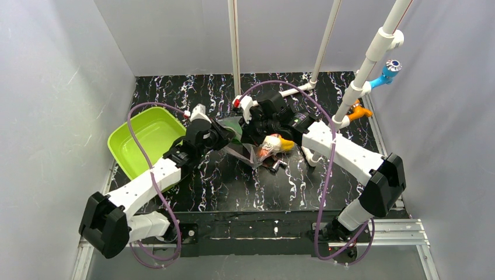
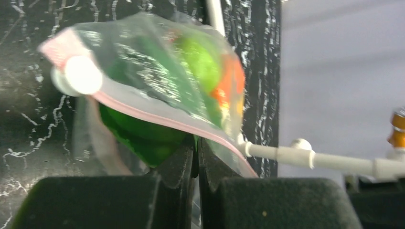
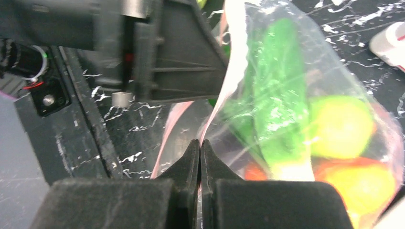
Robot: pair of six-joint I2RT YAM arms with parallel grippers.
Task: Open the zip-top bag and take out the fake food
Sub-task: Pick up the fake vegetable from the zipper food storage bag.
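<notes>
Where the arms meet: bag, mid-table, between both grippers.
Left gripper: jaws closed, pinching the green food in the bag's mouth.
Right gripper: jaws closed on the bag's mouth edge.
Food: green, yellow and orange pieces, all inside the bag.
Tray: left of the bag, apart.

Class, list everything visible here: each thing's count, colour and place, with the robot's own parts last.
zip-top bag: one, clear with pink strip, table centre
fake food: several, green, yellow, orange, red, inside the bag
tray: one, lime green, table's left
metal pieces: few, dark, beside the bag
pipes: several, white, rear and right
table: one, black marbled, under everything
left tool: one, black, shut on the green food
right tool: one, black, shut on the bag's edge
</notes>
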